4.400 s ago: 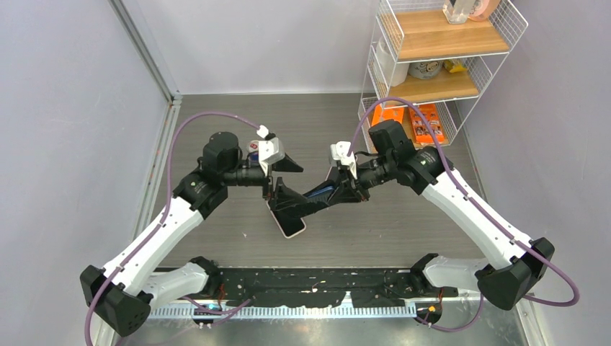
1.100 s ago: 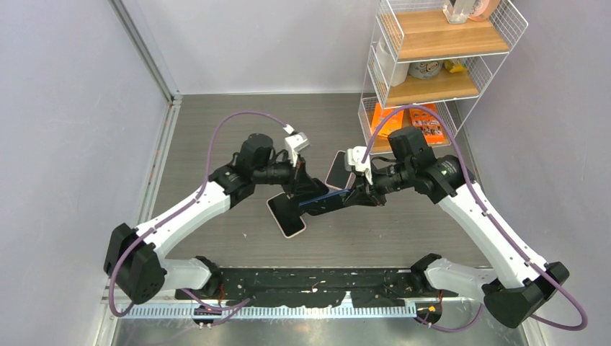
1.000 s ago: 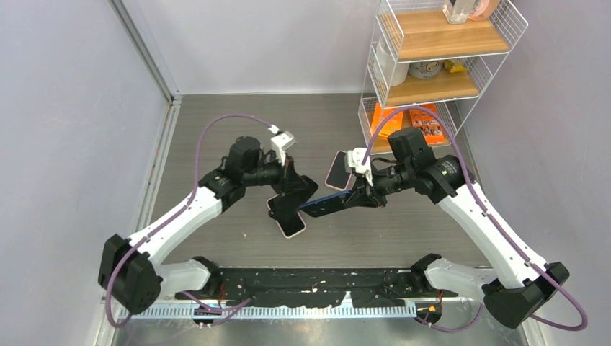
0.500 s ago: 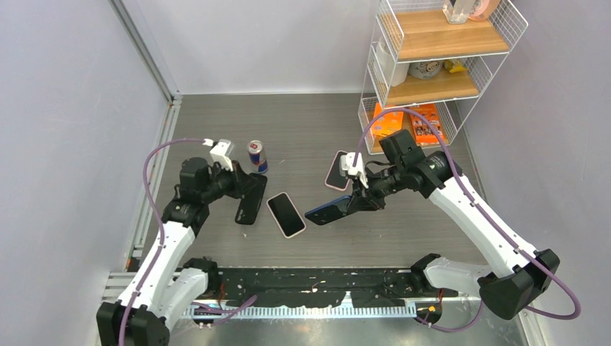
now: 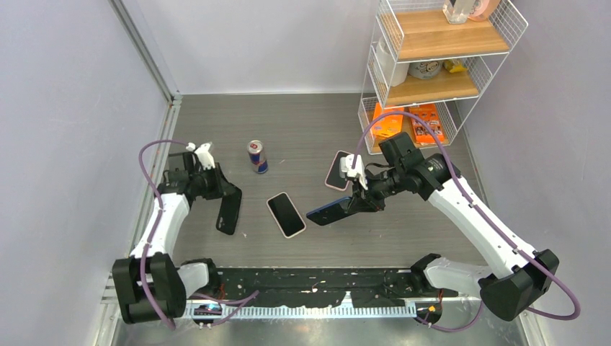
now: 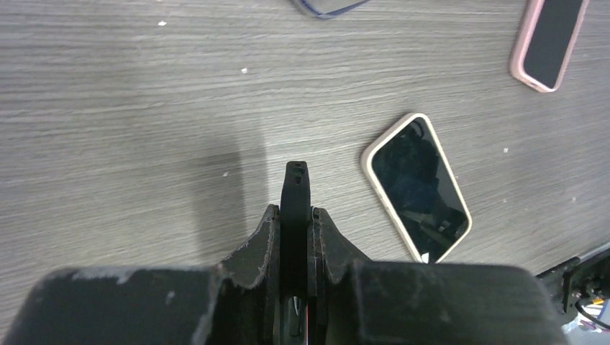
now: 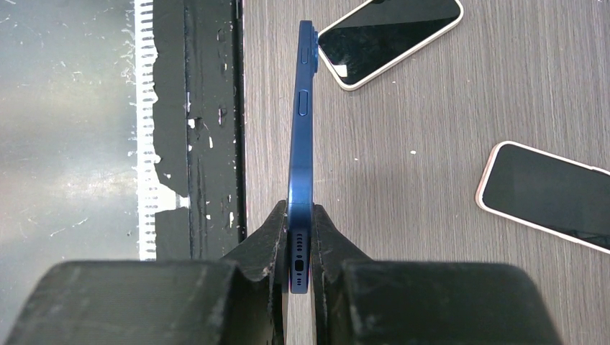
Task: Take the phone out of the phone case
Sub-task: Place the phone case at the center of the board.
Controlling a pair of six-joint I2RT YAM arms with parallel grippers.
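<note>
The blue phone (image 7: 301, 129) was bare, pinched by its bottom end in the closed right tool (image 7: 300, 219) above the tabletop (image 5: 310, 137). The black case (image 5: 229, 212) hung well apart, clamped in the closed left tool (image 6: 295, 215). Separation looked done, so the sound finish was probably lowering each piece flat and releasing only on contact, clear of the spare phone (image 5: 287, 214) lying between them.

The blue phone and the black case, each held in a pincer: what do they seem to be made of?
Blue phone: its edge looks like metal with a satin blue finish. It has a soft sheen, crisp side buttons and small drilled holes at the bottom. Painted plastic is also possible.
Black case: probably rubber or soft plastic with a matte finish. It shows almost no reflection and its corners are rounded.
</note>
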